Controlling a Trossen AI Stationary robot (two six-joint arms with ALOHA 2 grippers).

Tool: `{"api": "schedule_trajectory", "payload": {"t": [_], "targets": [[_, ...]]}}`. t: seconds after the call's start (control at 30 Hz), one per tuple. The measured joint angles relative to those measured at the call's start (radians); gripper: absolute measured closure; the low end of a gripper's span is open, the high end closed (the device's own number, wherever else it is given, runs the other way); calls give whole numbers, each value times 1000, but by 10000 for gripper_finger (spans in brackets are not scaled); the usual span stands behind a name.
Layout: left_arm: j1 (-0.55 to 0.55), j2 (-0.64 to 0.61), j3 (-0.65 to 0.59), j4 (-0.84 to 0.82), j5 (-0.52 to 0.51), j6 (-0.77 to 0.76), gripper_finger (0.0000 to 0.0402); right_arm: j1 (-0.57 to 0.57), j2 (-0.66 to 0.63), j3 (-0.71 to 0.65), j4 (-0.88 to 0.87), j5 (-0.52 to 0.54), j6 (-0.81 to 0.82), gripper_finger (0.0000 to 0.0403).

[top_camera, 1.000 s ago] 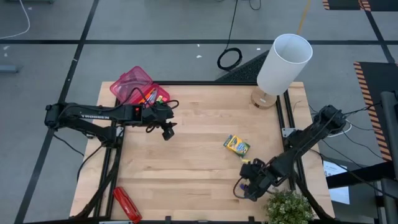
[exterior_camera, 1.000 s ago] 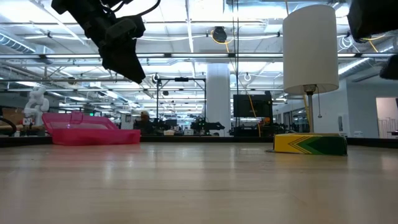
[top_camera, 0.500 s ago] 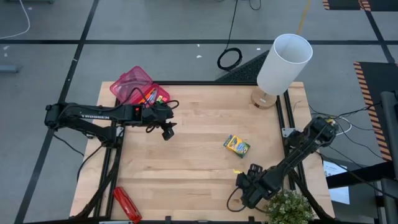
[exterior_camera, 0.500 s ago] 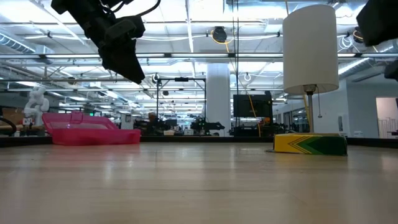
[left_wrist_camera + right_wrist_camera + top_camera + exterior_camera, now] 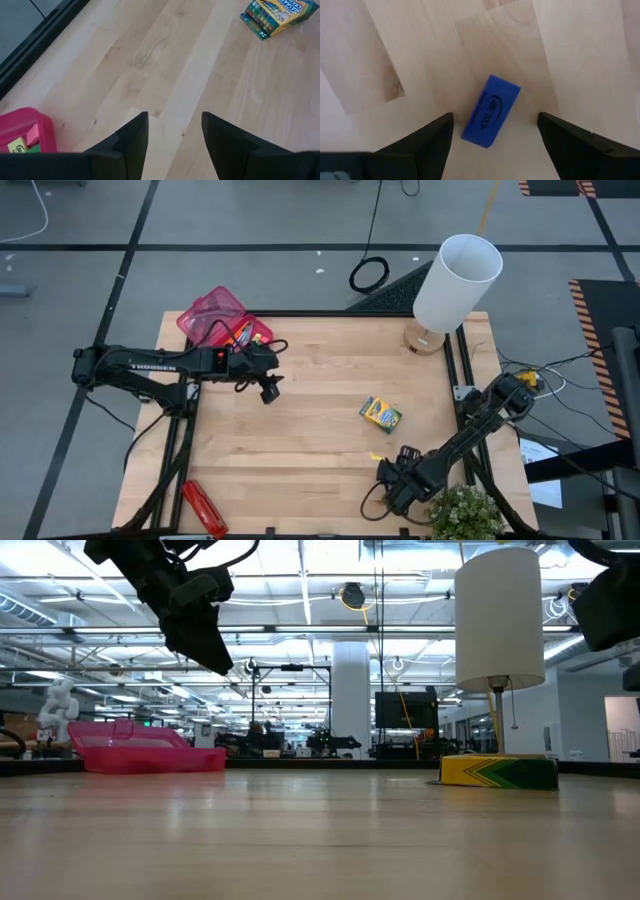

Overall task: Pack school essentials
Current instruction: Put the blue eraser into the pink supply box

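At the tabletop's near right corner the right gripper hovers with fingers spread over a blue eraser lying flat, the crayon box sits mid-table toward the right edge, and the left gripper, parted and empty, hangs beside the pink tray at the far left corner.

The left arm reaches in from nine o'clock, stretched level across the far left of the table, its tool held up off the table with the fingers parted and nothing between them. The right arm comes from three o'clock and folds down toward five o'clock, its tool low, fingers spread wide.
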Motion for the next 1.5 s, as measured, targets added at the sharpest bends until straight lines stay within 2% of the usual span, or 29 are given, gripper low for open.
{"api": "schedule_trajectory", "payload": {"t": [0.17, 0.57, 0.77, 1.17, 1.5], "targets": [[0, 0, 0, 0, 0, 0, 215, 0, 24, 4, 0, 2, -2, 142], [0, 0, 0, 3, 0, 21, 215, -16, 27, 2, 0, -8, -108, 270], [0, 0, 0, 8, 0, 27, 215, -31, 28, 1, 0, -13, -144, 313], [-35, 0, 0, 8, 2, -5, 215, -64, -51, -4, 20, 5, -230, 318], [-159, 0, 0, 93, 1, 62, 215, -172, -146, -3, 125, 1, -489, 317]]}}
